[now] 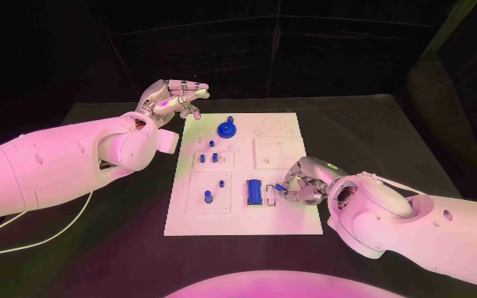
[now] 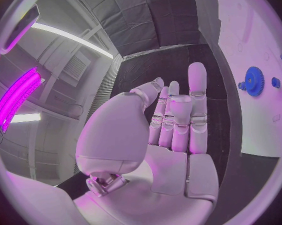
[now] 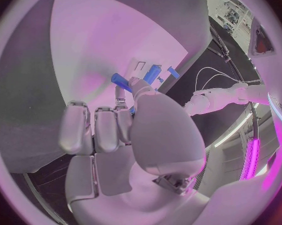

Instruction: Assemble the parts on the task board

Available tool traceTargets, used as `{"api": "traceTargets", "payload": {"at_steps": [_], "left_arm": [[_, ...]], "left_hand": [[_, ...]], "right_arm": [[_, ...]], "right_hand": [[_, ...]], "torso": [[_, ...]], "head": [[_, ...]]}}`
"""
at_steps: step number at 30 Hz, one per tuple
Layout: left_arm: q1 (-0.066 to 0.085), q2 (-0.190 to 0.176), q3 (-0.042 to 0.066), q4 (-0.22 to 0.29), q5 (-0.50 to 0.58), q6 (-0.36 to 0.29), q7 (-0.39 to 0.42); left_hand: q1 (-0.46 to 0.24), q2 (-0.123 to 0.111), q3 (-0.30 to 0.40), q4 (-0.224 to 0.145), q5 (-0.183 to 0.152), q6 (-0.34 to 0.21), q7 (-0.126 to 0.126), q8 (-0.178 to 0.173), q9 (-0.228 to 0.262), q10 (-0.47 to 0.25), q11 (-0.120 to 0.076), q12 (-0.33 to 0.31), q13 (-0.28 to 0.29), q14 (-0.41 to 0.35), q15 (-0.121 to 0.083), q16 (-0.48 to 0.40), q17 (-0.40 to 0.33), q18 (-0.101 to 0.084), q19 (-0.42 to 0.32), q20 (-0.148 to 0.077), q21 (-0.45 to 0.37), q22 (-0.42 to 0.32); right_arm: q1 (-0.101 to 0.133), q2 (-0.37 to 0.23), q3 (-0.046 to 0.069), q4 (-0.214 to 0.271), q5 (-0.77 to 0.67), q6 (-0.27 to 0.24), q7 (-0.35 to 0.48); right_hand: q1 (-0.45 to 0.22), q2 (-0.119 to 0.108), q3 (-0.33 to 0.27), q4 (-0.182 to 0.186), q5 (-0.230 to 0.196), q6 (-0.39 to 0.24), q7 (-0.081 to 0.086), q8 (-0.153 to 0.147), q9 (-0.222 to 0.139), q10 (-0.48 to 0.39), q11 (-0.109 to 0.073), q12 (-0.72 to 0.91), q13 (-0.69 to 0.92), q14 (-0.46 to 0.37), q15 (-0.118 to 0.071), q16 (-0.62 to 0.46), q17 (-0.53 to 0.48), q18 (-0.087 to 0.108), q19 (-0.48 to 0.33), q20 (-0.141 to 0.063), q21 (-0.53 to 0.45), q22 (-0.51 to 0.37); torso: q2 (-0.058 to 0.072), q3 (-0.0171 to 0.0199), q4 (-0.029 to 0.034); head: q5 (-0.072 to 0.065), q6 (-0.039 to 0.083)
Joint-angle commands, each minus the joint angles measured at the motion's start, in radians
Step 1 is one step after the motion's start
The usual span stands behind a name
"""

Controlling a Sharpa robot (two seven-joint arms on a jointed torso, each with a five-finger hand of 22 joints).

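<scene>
The white task board [image 1: 283, 222] is seen lying flat in the middle of the black tabletop [image 1: 398, 139], its long sides running away from the robot. Shallow square recesses are marked in its surface. In the near left recess two small blue pegs [image 1: 209, 195] are seated; in the recess beyond it, further small blue pieces [image 1: 208, 156] are stood upright. A round blue gear [image 1: 227, 130] with a toothed rim is set near the far end of the board, and its teeth can be made out in the left wrist view [image 2: 253, 80]. A blue rectangular block [image 1: 254, 192] is laid near the middle of the near half.

The right hand [image 1: 301, 184] is lowered over the board's right edge, just beside the block. A small blue part [image 1: 281, 189] is seen at its fingertips, and in the right wrist view a blue bar [image 3: 120, 80] is seen at the tips of the thumb and a finger; it is gripped between them.

The left hand [image 1: 174, 99] is raised off the board's far left corner, its silver fingers [image 2: 198, 97] extended side by side, with nothing held.

Bare dark tabletop is left on both sides of the board and beyond its far edge.
</scene>
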State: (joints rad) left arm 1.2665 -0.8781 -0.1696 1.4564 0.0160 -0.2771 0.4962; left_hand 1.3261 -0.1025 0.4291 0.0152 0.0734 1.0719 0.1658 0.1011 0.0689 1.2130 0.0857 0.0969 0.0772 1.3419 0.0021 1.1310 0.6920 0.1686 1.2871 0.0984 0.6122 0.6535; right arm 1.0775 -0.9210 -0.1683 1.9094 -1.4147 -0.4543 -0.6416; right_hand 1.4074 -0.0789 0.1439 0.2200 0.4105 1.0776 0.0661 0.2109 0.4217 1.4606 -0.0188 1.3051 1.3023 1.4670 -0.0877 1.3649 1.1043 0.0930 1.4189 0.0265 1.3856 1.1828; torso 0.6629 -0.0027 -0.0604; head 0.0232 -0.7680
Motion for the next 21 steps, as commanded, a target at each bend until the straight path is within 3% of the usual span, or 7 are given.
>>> {"api": "traceTargets", "payload": {"at_steps": [1,9,21], "left_arm": [[0.001,0.000,0.001,0.003,0.001,-0.001,0.017],[0.002,0.000,0.001,0.005,0.001,0.005,0.011],[0.002,0.002,0.001,0.002,0.001,0.017,-0.003]], "left_hand": [[0.002,0.005,-0.001,-0.005,0.003,-0.005,-0.003,0.002,0.000,-0.005,0.002,0.007,-0.001,-0.003,-0.002,0.005,0.000,0.014,0.003,0.001,-0.007,-0.002],[0.000,0.004,-0.002,-0.004,0.003,-0.006,-0.002,0.001,0.000,-0.006,0.002,0.007,-0.002,-0.003,-0.001,0.006,0.000,0.014,0.004,0.001,-0.007,-0.002],[-0.011,0.005,-0.008,0.005,0.002,-0.010,0.000,0.000,-0.001,-0.011,0.005,0.006,-0.002,-0.003,0.001,0.007,0.000,0.013,0.005,0.002,-0.008,-0.003]], "right_arm": [[0.001,0.014,0.000,-0.008,0.035,0.002,0.014],[0.001,0.049,0.000,-0.034,0.048,0.031,0.009],[0.001,0.077,0.000,-0.053,0.062,0.052,-0.008]], "right_hand": [[-0.032,-0.003,-0.004,0.016,0.050,0.021,-0.008,-0.003,0.003,0.016,-0.003,0.004,0.078,0.034,0.000,0.004,0.000,-0.019,0.006,-0.003,0.004,0.002],[-0.070,-0.002,-0.014,0.033,0.061,0.043,-0.016,0.000,0.008,0.022,-0.009,0.007,0.081,0.033,-0.005,0.003,-0.002,-0.018,0.007,-0.007,0.003,0.001],[-0.109,-0.002,-0.030,0.049,0.036,0.069,-0.026,0.001,0.014,0.030,-0.017,0.011,0.084,0.032,-0.012,0.000,-0.007,-0.020,0.012,-0.014,0.005,0.008]], "torso": [[0.000,-0.0001,-0.0016],[0.001,0.0006,-0.0001],[-0.001,0.0015,-0.0024]], "head": [[0.001,-0.001],[0.001,-0.002],[-0.001,-0.001]]}}
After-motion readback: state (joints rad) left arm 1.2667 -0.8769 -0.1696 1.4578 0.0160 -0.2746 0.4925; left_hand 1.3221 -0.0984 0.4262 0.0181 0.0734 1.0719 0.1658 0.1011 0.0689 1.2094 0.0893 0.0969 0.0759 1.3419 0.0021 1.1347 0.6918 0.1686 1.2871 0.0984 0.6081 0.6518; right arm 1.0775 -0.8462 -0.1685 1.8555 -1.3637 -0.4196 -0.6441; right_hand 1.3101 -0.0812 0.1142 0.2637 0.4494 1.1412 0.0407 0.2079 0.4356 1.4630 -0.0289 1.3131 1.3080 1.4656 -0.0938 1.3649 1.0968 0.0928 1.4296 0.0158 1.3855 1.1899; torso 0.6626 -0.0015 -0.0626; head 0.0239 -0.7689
